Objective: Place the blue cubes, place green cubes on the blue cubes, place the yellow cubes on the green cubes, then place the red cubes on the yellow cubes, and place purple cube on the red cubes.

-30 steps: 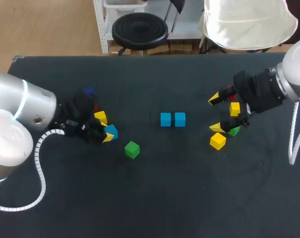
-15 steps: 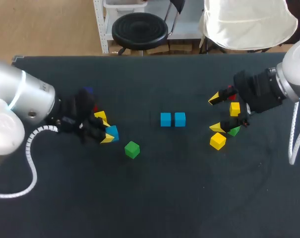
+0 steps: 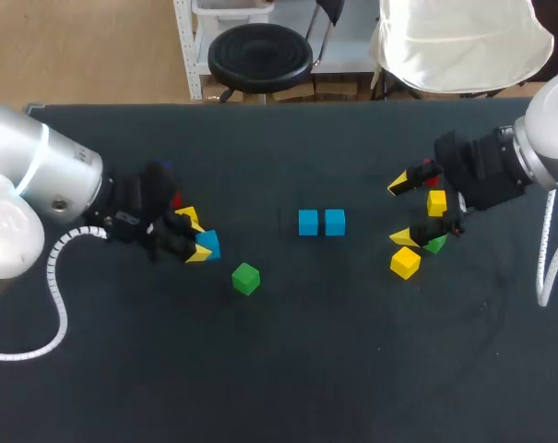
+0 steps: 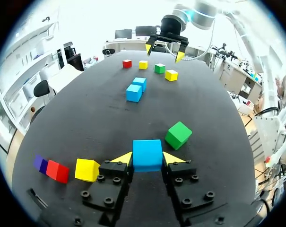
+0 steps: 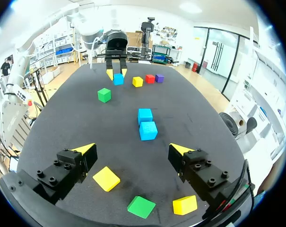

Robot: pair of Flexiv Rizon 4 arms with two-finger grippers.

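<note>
Now: 3 blue cubes (image 4: 147, 154) (image 4: 134, 92) (image 4: 140, 83) | 2 green (image 4: 178, 135) (image 4: 160, 68) | 3 yellow (image 4: 87, 169) (image 4: 171, 74) (image 4: 143, 64) | 2 red (image 4: 57, 171) (image 4: 127, 63) | 1 purple (image 4: 40, 163)

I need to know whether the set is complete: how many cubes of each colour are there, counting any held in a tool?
Blue cubes: 3, one held in the left tool
Green cubes: 2
Yellow cubes: 3
Red cubes: 2
Purple cube: 1
Total: 11
</note>
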